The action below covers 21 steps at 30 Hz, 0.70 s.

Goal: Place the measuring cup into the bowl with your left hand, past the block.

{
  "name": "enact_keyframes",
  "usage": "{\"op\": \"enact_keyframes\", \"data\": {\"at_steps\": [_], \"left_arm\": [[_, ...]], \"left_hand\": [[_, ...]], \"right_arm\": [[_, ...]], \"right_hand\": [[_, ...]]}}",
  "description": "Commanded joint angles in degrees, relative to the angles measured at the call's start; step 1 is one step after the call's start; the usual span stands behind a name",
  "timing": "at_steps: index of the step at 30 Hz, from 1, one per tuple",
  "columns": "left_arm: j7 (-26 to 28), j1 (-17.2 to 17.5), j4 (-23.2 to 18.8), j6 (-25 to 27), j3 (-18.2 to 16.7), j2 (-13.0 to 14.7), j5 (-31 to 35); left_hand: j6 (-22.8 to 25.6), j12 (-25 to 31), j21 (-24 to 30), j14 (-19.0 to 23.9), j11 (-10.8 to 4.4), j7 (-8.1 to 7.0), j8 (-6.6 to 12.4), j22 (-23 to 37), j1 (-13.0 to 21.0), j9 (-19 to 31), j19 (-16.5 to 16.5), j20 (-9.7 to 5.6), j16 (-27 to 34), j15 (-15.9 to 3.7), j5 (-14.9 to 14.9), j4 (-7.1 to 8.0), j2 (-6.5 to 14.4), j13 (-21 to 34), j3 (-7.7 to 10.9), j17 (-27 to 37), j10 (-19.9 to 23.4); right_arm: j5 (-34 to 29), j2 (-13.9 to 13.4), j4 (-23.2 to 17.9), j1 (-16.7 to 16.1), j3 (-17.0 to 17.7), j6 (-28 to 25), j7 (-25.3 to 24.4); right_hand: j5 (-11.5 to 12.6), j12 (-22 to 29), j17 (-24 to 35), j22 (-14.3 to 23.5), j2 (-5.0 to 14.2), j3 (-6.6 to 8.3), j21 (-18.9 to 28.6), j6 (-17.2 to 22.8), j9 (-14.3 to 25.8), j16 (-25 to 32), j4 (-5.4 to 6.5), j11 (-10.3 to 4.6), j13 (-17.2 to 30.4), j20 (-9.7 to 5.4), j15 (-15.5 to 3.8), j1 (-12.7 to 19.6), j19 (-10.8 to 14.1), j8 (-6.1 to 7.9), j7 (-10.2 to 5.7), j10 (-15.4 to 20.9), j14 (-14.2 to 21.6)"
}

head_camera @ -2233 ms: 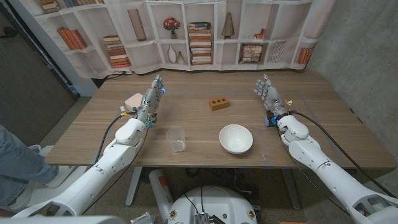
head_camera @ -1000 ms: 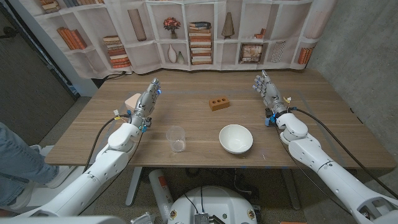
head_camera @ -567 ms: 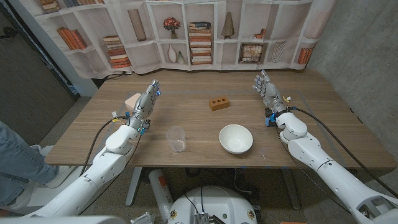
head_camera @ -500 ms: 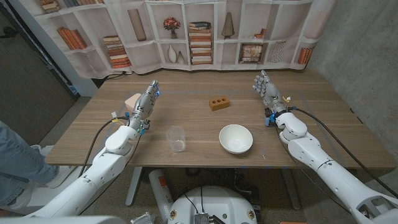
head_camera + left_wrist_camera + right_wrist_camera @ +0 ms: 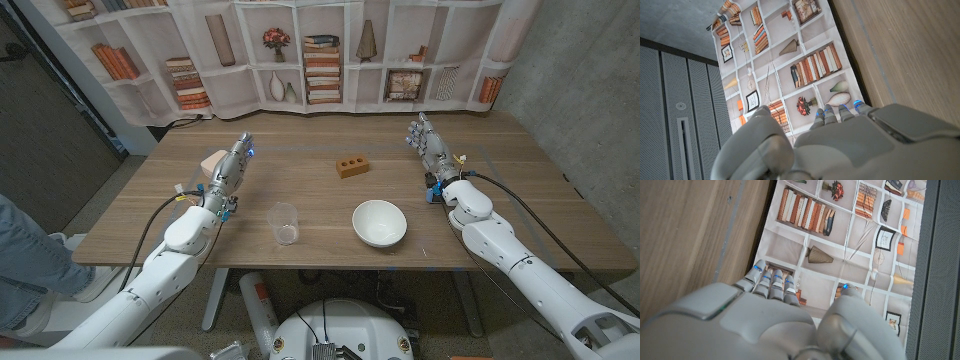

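Note:
A clear measuring cup (image 5: 284,223) stands upright near the table's front edge, left of the middle. To its right sits a white bowl (image 5: 379,222), with nothing in it. Farther back lies an orange-brown block (image 5: 351,166) with holes in its top. My left hand (image 5: 229,172) is up and to the left of the cup, well apart from it, fingers straight and holding nothing; its back (image 5: 850,140) shows in the left wrist view. My right hand (image 5: 428,146) stands at the right side, fingers stretched and bare, its back (image 5: 765,320) in the right wrist view.
A small pink and white thing (image 5: 212,161) lies on the table (image 5: 300,190) just left of my left hand. A bookshelf backdrop (image 5: 320,50) hangs behind the far edge. A person's leg (image 5: 25,255) is at the picture's left edge.
My left arm has drawn back to the left, away from the cup, the hand ending a little further left. The right hand, cup, bowl and block have stayed put.

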Motion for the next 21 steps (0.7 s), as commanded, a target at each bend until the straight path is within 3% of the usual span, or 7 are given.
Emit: {"op": "enact_keyframes", "data": {"at_steps": [1, 21], "left_arm": [[0.97, 2.31, -1.18, -1.34, -1.05, 0.94, 1.09], [0.27, 4.83, -2.43, -5.22, -1.99, 1.26, 2.55]], "left_hand": [[0.05, -0.01, 0.53, 0.32, 0.04, -0.09, 0.1, 0.24, 0.8, 0.16, -1.8, 0.62, -0.08, -0.01, 0.25, -0.27, -0.04, 0.23, 0.03, 0.15, 0.19], [0.85, -0.02, 0.53, 0.97, 0.0, -0.07, 0.16, 0.28, 1.08, 0.18, -1.63, 0.64, -0.06, 0.12, 0.15, -0.42, 0.09, 0.24, -0.09, 0.18, 0.79]], "right_arm": [[-0.07, 0.31, 0.19, 0.28, -0.09, -0.1, -0.29], [-0.17, -0.34, -1.82, -1.89, 0.94, 0.87, -1.6]], "right_hand": [[-0.14, 0.08, 0.24, 0.11, 0.29, -0.1, -0.16, 0.43, 0.13, 0.0, 0.05, -0.03, 0.11, -0.24, 0.31, 0.36, 0.27, -0.04, 0.26, 0.5, 0.28], [-0.25, -0.01, 0.24, 0.12, 0.34, -0.27, -0.75, 0.43, 0.12, -0.08, -0.06, -0.03, 0.11, -0.18, 0.38, 0.34, 0.49, -0.08, 0.28, 0.51, 0.37]]}}
